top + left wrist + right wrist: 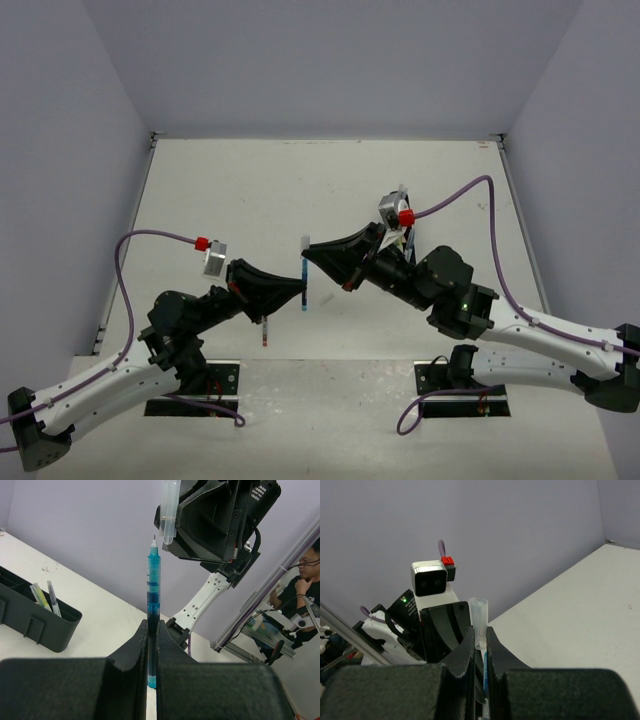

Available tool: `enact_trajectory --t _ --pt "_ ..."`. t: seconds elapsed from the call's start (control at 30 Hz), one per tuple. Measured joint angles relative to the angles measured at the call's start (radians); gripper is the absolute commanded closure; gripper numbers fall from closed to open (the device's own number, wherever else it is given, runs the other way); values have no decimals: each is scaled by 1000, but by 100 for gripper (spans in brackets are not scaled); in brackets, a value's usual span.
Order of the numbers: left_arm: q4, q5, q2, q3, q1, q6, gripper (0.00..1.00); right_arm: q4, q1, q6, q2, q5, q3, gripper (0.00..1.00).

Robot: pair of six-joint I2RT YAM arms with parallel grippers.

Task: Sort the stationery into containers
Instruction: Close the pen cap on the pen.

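My left gripper (302,290) is shut on a blue pen (304,285) and holds it off the table. In the left wrist view the pen (153,595) stands up from between the fingers (153,626), its bare tip on top. My right gripper (306,252) is shut on a clear pen cap (305,243). The cap (169,510) hangs just above and beside the pen tip, not touching. In the right wrist view the cap (479,617) sits between the fingers (480,632) with the blue pen (484,675) behind it. The black organiser tray (35,617) holds a yellow-green pen (39,596) and a grey one.
A thin red-tipped pen (265,335) lies on the table below my left gripper. The tray is mostly hidden under my right wrist in the top view. Purple walls close the table on three sides. The two grippers face each other tip to tip mid-table.
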Motion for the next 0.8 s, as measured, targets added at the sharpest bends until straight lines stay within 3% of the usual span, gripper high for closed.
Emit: enact_trajectory --t 0.8 --pt "0 16 4 0 0 0 100 -49 0 -26 25 26 27 100"
